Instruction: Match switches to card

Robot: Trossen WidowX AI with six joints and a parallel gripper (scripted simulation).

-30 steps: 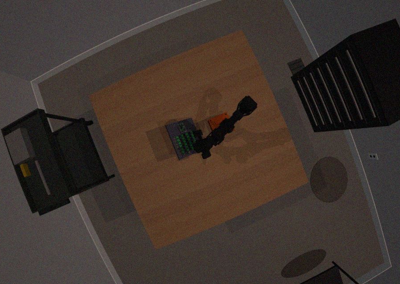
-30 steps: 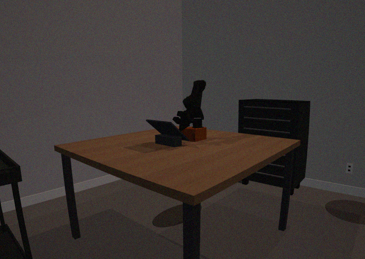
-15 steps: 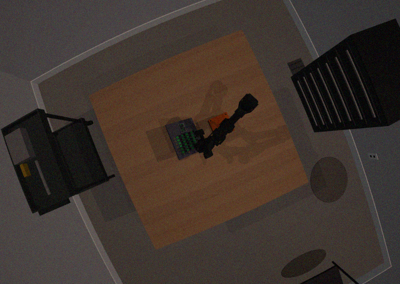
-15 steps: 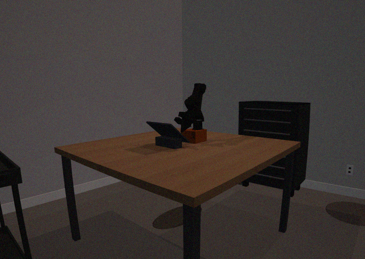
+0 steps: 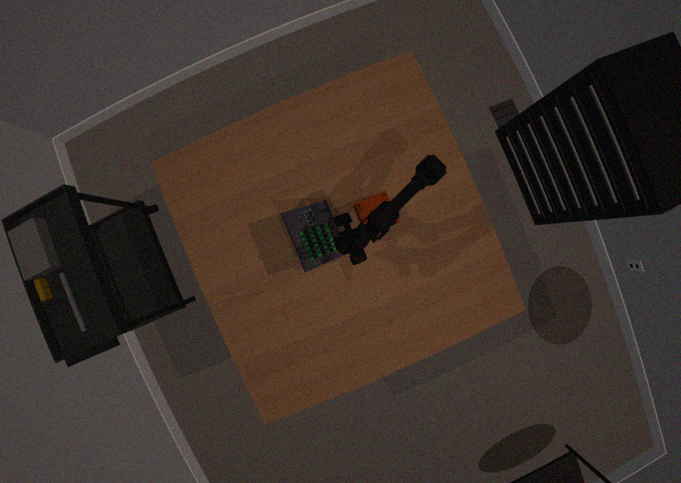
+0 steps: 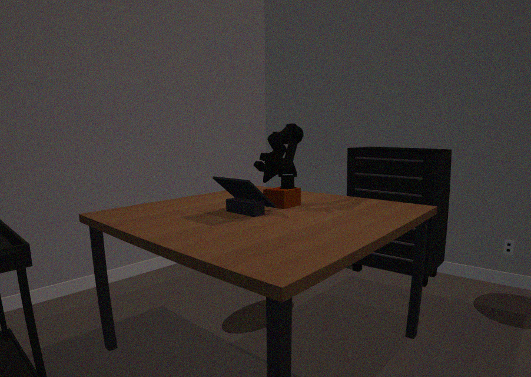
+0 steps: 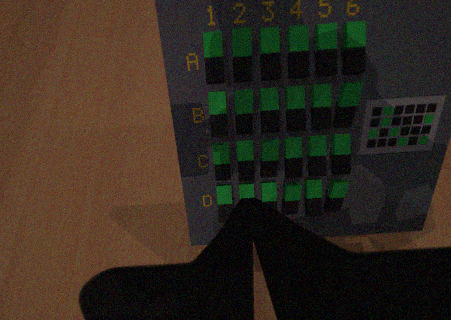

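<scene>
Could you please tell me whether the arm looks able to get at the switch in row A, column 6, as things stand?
Probably yes: nothing visible stands between the shut end effector and switch A6.
</scene>
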